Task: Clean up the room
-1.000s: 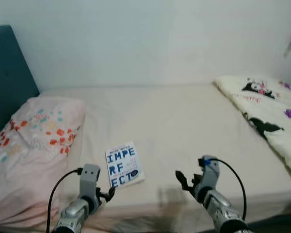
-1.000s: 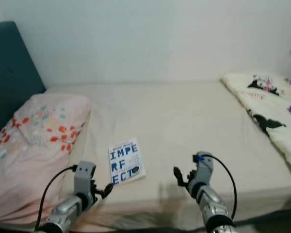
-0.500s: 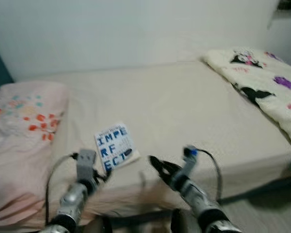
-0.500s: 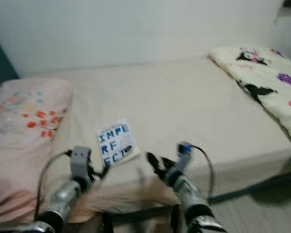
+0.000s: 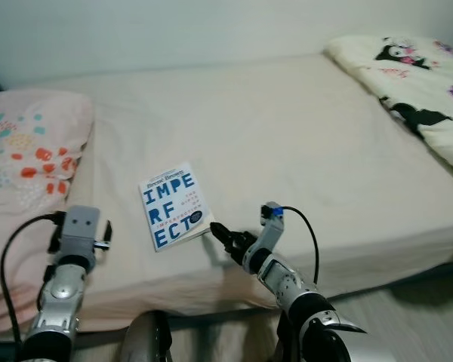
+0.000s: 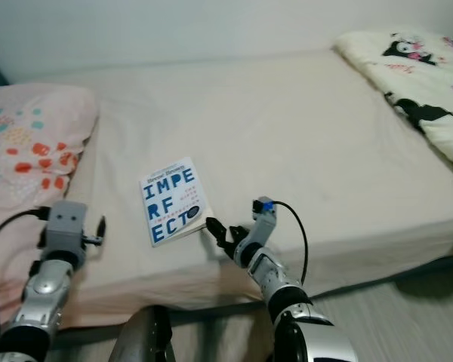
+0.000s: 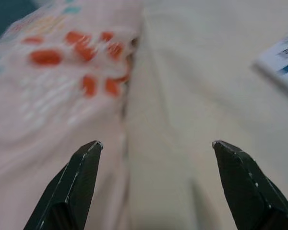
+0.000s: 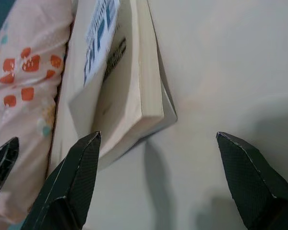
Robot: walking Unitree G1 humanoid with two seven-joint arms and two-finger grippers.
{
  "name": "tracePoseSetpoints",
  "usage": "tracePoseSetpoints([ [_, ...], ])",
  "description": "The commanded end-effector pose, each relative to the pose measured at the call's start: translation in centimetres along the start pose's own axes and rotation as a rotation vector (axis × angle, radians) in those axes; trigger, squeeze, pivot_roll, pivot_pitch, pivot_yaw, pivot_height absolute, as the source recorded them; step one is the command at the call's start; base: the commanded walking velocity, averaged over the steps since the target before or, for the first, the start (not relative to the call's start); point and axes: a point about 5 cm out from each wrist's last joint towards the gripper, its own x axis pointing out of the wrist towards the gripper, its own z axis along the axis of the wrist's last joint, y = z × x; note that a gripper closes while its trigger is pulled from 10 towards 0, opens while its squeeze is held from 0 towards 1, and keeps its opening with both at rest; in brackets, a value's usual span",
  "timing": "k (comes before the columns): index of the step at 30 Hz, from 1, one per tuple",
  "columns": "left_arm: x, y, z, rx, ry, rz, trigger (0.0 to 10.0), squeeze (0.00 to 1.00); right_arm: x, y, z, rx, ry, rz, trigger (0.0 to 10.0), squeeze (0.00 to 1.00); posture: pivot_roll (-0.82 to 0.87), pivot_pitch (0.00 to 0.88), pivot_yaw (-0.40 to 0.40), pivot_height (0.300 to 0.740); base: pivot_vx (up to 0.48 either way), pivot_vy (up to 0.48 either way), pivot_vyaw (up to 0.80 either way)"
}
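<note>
The jaws of the right gripper (image 6: 217, 228) are seen spread wide and empty, just beside the near corner of the book (image 5: 174, 204), one fingertip close to its edge; contact cannot be confirmed. The jaws of the left gripper (image 7: 156, 146) are likewise held wide apart with nothing between them, over the bed beside the floral pillow (image 5: 26, 151). Compared with a second ago, the right gripper has been brought leftward from well apart to the book's corner, and the camera has been tilted downward. The book lies flat, cover up, on the beige bed (image 5: 287, 136), between the pillow and a cartoon-printed blanket (image 5: 423, 90) at the right end. A pale wall (image 5: 174, 30) is seen behind.
</note>
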Motion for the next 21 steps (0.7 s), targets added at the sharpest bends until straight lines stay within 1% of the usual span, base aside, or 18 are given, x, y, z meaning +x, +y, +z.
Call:
tracePoseSetpoints([
  [1, -0.4, 1.4, 0.2, 0.047, -0.003, 0.039, 10.0, 0.0, 0.5, 1.0, -0.9, 0.057, 0.031, 0.028, 10.0, 0.0, 0.27, 0.289, -0.033, 0.47, 0.0, 0.0, 0.0],
  [2, -0.4, 1.4, 0.2, 0.047, -0.003, 0.039, 10.0, 0.0, 0.5, 1.0, -0.9, 0.057, 0.031, 0.028, 10.0, 0.0, 0.27, 0.289, -0.033, 0.47, 0.0, 0.0, 0.0],
  [3, -0.6, 1.9, 0.7, 0.058, -0.021, 0.05, 10.0, 0.0, 0.9, 1.7, -0.9, 0.058, 0.037, 0.059, 10.0, 0.0, 0.29, 0.307, -0.036, 0.466, 0.0, 0.0, 0.0],
  [4, -0.6, 1.9, 0.7, 0.058, -0.021, 0.05, 10.0, 0.0, 0.9, 1.7, -0.9, 0.058, 0.037, 0.059, 10.0, 0.0, 0.29, 0.307, -0.036, 0.466, 0.0, 0.0, 0.0],
  [6, -1.0, 2.3, 1.5, 0.082, -0.049, 0.057, 10.0, 0.0, 1.7, 3.3, -0.7, 0.068, 0.04, 0.135, 10.0, 0.0, 0.31, 0.327, -0.034, 0.466, 0.0, 0.0, 0.0],
  [7, -1.2, 2.2, 1.8, 0.09, -0.059, 0.052, 10.0, 0.0, 2.0, 4.1, -0.4, 0.073, 0.036, 0.172, 10.0, 0.0, 0.31, 0.329, -0.035, 0.466, 0.0, 0.0, 0.0],
  [9, -1.6, 2.1, 2.2, 0.104, -0.063, 0.046, 10.0, 0.0, 2.4, 5.0, 0.1, 0.072, 0.033, 0.208, 10.0, 0.0, 0.31, 0.339, -0.033, 0.466, 0.0, 0.0, 0.0],
  [10, -1.6, 2.1, 2.2, 0.104, -0.063, 0.046, 10.0, 0.0, 2.4, 5.0, 0.1, 0.072, 0.033, 0.208, 10.0, 0.0, 0.31, 0.339, -0.033, 0.466, 0.0, 0.0, 0.0],
  [12, -2.1, 1.9, 2.4, 0.112, -0.06, 0.039, 10.0, 0.0, 2.8, 5.9, 0.6, 0.072, 0.029, 0.234, 10.0, 0.0, 0.32, 0.351, -0.031, 0.466, 0.0, 0.0, 0.0],
  [13, -2.1, 1.9, 2.4, 0.112, -0.06, 0.039, 10.0, 0.0, 2.8, 5.9, 0.6, 0.072, 0.029, 0.234, 10.0, 0.0, 0.32, 0.351, -0.031, 0.466, 0.0, 0.0, 0.0],
  [14, -2.4, 1.7, 2.4, 0.113, -0.059, 0.033, 10.0, 0.0, 3.0, 6.4, 0.8, 0.064, 0.034, 0.248, 10.0, 0.0, 0.32, 0.361, -0.032, 0.466, 0.0, 0.0, 0.0],
  [17, -2.8, 1.5, 2.4, 0.115, -0.056, 0.025, 10.0, 0.0, 3.2, 6.9, 0.8, 0.045, 0.043, 0.255, 10.0, 0.0, 0.32, 0.368, -0.034, 0.466, 0.0, 0.0, 0.0],
  [19, -3.7, 1.0, 2.5, 0.112, -0.043, 0.004, 10.0, 0.0, 3.7, 7.5, 1.0, -0.001, 0.063, 0.216, 10.0, 0.0, 0.33, 0.391, -0.036, 0.466, 0.0, 0.0, 0.0],
  [21, -4.2, 0.9, 2.5, 0.109, -0.032, -0.008, 10.0, 0.0, 3.9, 7.7, 1.2, -0.013, 0.068, 0.174, 10.0, 0.0, 0.33, 0.395, -0.036, 0.466, 0.0, 0.0, 0.0],
])
